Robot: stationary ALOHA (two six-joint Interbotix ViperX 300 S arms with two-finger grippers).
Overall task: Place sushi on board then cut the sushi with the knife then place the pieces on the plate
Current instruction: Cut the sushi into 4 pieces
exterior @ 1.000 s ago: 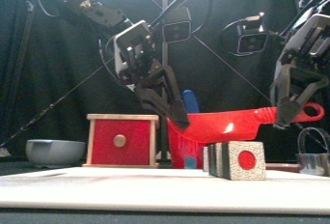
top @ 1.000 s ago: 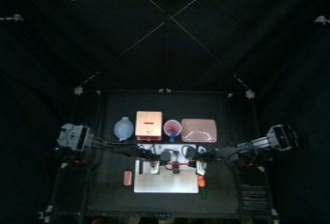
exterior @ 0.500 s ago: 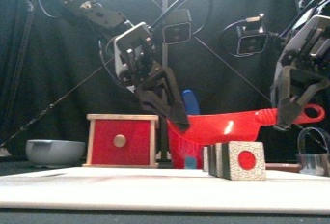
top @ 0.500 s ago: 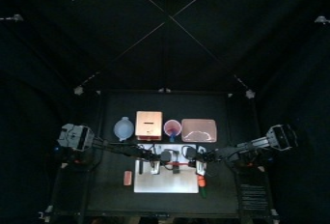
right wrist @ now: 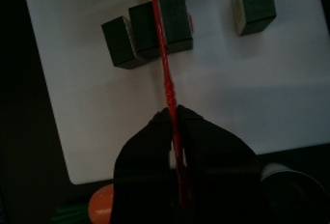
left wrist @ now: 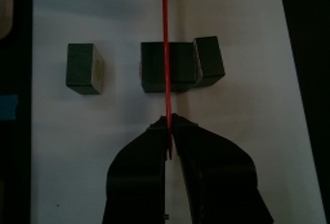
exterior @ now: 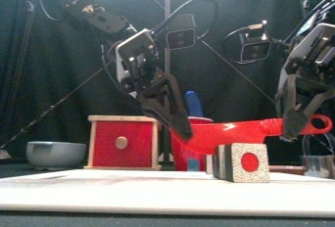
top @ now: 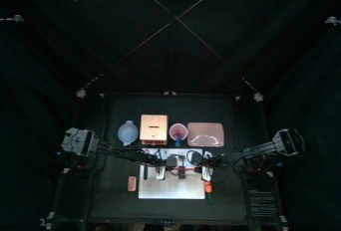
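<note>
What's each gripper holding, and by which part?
Both hold the red knife: left gripper at its blade end, right gripper at its handle end.

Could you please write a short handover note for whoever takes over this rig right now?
Grippers: the left gripper and the right gripper are each shut on one end of the red knife, held level just over the sushi; contact unclear.
Things: sushi on the white board, one block apart, three close together under the blade. The pink plate lies behind, no pieces on it.
Done: sushi on board, one piece separated.
Left: finish cutting, move the pieces to the plate.
</note>
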